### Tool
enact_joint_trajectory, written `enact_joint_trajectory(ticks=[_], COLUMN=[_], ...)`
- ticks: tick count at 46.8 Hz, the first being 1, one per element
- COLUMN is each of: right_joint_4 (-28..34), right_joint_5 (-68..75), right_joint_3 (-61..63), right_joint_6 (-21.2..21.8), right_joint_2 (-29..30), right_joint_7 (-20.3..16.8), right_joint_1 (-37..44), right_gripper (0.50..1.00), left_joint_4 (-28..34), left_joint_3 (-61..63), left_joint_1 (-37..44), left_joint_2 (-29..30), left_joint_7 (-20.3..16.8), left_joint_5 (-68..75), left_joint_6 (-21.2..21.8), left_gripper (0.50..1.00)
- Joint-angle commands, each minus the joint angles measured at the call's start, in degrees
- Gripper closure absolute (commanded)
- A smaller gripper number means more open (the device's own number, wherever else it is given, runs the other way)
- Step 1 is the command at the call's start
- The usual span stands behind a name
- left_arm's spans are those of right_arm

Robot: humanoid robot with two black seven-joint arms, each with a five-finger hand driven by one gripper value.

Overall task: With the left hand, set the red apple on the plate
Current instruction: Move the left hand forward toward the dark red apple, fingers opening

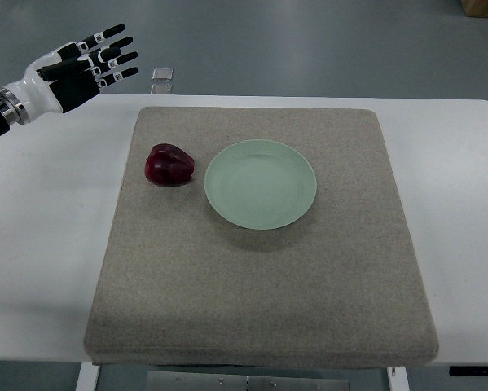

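A dark red apple (170,164) lies on its side on the grey mat (260,269), just left of a pale green plate (261,184) that holds nothing. The apple and plate nearly touch. My left hand (105,55) hovers at the upper left, beyond the mat's far left corner and well apart from the apple. Its fingers are spread and straight and it holds nothing. My right hand is out of view.
The mat lies on a white table (48,244). A small grey object (162,75) sits on the floor beyond the table's far edge. A wooden box corner (484,6) shows at the top right.
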Motion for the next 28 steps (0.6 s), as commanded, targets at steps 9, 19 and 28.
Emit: enact_joint_trajectory(ticks=[9, 19, 28], right_joint_4=[0.0, 0.0, 0.0], right_joint_5=[0.0, 0.0, 0.0], right_joint_3=[0.0, 0.0, 0.0], right_joint_6=[0.0, 0.0, 0.0], right_joint_2=[0.0, 0.0, 0.0], right_joint_7=[0.03, 0.03, 0.03], right_joint_1=[0.0, 0.0, 0.0], right_gripper=[0.57, 0.57, 0.572], left_joint_4=[0.27, 0.8, 1.06], left_joint_3=[-0.1, -0.98, -0.89], left_joint_1=[-0.07, -0.51, -0.78], left_joint_2=[0.09, 1.06, 1.15], left_joint_7=[0.0, -0.35, -0.44], left_joint_5=[-0.09, -0.26, 0.17], left_joint_6=[0.01, 0.01, -0.17], left_gripper=[0.504, 0.504, 0.504])
